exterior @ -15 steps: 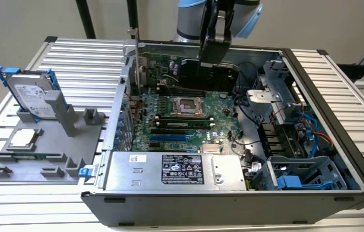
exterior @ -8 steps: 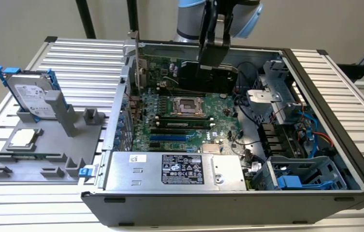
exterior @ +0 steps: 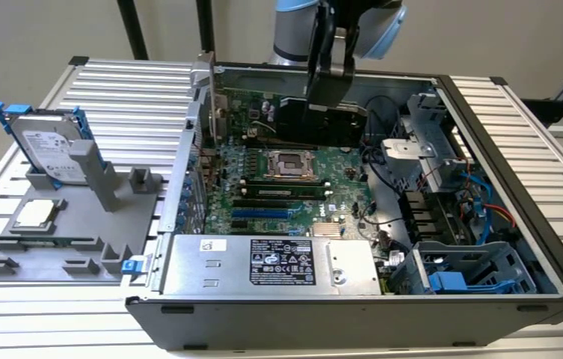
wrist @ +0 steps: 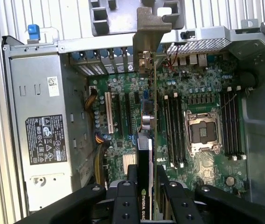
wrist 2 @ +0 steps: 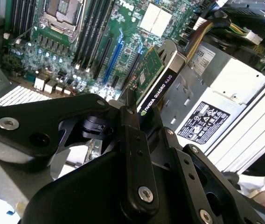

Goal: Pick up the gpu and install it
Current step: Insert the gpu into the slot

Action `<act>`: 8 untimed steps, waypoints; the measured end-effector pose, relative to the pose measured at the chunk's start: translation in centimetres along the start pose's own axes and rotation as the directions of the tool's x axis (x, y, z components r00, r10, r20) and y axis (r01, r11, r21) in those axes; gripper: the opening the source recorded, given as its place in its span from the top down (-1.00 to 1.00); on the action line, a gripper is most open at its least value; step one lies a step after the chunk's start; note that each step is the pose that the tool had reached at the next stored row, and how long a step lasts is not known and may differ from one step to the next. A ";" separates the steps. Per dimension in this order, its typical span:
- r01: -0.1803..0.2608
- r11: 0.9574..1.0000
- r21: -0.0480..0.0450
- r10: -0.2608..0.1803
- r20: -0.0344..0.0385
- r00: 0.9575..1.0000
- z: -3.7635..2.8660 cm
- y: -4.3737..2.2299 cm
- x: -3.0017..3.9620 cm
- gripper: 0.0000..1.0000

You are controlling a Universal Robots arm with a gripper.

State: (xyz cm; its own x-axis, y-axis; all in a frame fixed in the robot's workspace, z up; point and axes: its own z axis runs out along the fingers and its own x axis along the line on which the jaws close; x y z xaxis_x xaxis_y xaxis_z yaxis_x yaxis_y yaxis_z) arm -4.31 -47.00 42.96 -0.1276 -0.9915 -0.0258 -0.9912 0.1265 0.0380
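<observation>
The gpu (exterior: 319,123) hangs on edge inside the open computer case (exterior: 520,187), over the far part of the motherboard (exterior: 291,202), beyond the CPU socket (exterior: 286,163). My gripper (exterior: 329,90) is shut on its upper edge. In the first wrist view the gpu (wrist: 146,140) runs edge-on between the expansion slots and the memory slots. Its silver bracket (wrist: 149,32) is at the case's rear wall and my gripper (wrist: 146,191) clamps the gpu's body from both sides. The second wrist view shows the gpu (wrist 2: 156,77) with its green face and black edge above the slots, held by my gripper (wrist 2: 135,109).
A silver power supply (exterior: 271,265) fills the case's near side, with a drive cage (exterior: 471,273) and cables towards the exterior view's right. On the exterior view's left, a grey fixture (exterior: 111,224) holds a hard drive in a blue frame (exterior: 50,149) and a square CPU chip (exterior: 37,215).
</observation>
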 end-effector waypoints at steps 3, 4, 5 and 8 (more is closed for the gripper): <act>0.000 1.000 0.000 0.000 0.000 1.000 0.13 -0.01 0.01 1.00; 0.000 1.000 0.000 0.000 0.000 1.000 0.18 -0.01 0.01 1.00; 0.000 1.000 0.000 0.000 0.000 1.000 0.23 -0.01 0.01 1.00; 0.000 1.000 0.000 0.000 -0.001 1.000 0.43 -0.04 0.01 1.00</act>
State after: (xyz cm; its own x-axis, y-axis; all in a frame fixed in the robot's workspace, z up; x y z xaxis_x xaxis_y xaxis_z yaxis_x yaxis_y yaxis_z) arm -4.29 -47.00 42.53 -0.1277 -0.9915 -0.0253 -0.9912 0.1267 0.0378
